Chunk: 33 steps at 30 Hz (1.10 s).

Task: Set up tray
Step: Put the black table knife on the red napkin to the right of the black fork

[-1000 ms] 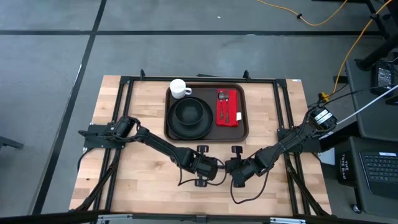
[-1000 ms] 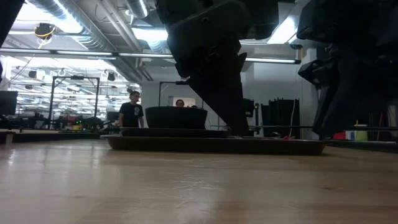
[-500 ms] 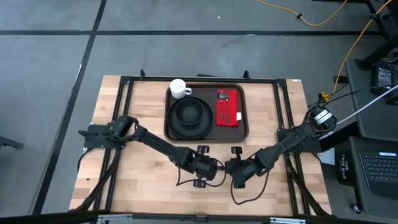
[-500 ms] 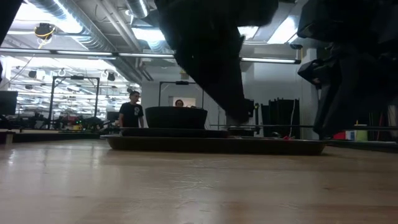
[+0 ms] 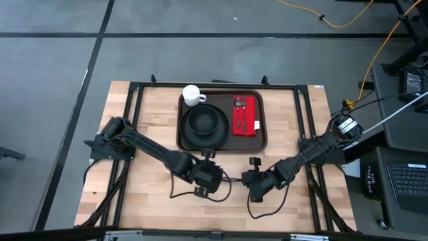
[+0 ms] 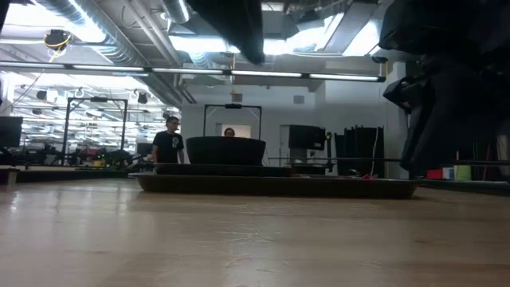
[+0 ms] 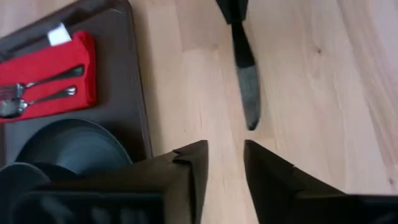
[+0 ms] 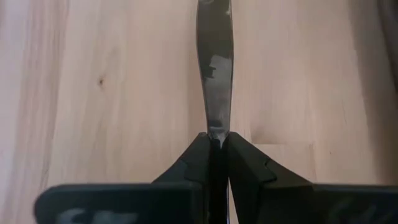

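Knife (image 8: pixel 214 81) clamped in the right tool (image 8: pixel 216 144); the left tool (image 7: pixel 222 158) hangs released at nine o'clock of it. Tray (image 5: pixel 262 127) sits at twelve o'clock, napkin (image 5: pixel 245 115) with spoon and fork. Next move, I'd say: lay the knife there. Wooden desk (image 5: pixel 154 201), workshop beyond.

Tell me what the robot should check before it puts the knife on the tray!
1. Right gripper shut on the knife: ok, the fingers pinch one end.
2. Left gripper free of the knife: ok, its fingers stand apart with nothing between them.
3. Room beside the fork and spoon on the red napkin: ok, bare cloth shows next to them.
4. Tray holds its other pieces: ok, the plate with bowl and the white cup are on it.
5. Which end of the knife is held: the handle, the blade sticks out past the fingers.
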{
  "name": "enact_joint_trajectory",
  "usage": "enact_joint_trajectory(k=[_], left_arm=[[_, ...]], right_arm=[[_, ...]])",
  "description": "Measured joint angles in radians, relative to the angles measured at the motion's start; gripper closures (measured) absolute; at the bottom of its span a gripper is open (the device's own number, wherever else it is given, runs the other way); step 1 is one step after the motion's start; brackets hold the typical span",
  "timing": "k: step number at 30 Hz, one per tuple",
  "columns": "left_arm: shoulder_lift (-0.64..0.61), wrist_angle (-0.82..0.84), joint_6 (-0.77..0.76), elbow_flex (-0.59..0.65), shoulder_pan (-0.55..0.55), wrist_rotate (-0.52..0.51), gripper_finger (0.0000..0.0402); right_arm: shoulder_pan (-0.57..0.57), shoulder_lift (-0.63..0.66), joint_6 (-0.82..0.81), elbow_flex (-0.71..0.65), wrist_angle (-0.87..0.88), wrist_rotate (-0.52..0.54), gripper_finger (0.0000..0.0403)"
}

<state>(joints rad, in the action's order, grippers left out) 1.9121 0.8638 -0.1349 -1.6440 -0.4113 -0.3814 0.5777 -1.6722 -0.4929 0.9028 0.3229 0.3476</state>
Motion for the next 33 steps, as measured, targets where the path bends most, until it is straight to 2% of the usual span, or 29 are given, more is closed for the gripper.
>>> enact_joint_trajectory(k=[3,6,10,14,19,26,29,33], left_arm=[[-0.036,0.008,0.008,0.009,-0.010,-0.003,0.0329],[-0.084,-0.037,0.007,0.077,-0.015,-0.010,0.0349],[-0.181,-0.190,-0.029,0.255,-0.015,0.007,0.0367],[-0.301,-0.418,-0.015,0.457,-0.012,0.026,0.0378],[-0.454,-0.666,0.044,0.684,-0.004,0.039,0.0382],[-0.635,-0.853,0.137,0.924,0.065,0.047,0.0382],[-0.686,-0.929,0.215,1.007,0.127,0.100,0.0383],[-0.728,-1.015,0.268,1.100,0.231,0.251,0.0391]], right_arm=[[-0.006,0.001,0.002,0.000,-0.011,0.018,0.0361],[-0.012,0.025,0.027,0.000,-0.022,0.018,0.0361],[-0.012,0.085,0.078,0.000,-0.022,0.042,0.0361],[-0.014,0.152,0.115,-0.012,-0.032,0.080,0.0361],[-0.030,0.203,0.186,-0.066,-0.144,0.104,0.0361],[-0.138,0.244,0.265,-0.076,-0.149,0.107,0.0361],[-0.208,0.246,0.280,-0.076,-0.149,0.107,0.0361],[-0.274,0.248,0.296,-0.076,-0.177,0.103,0.0361]])
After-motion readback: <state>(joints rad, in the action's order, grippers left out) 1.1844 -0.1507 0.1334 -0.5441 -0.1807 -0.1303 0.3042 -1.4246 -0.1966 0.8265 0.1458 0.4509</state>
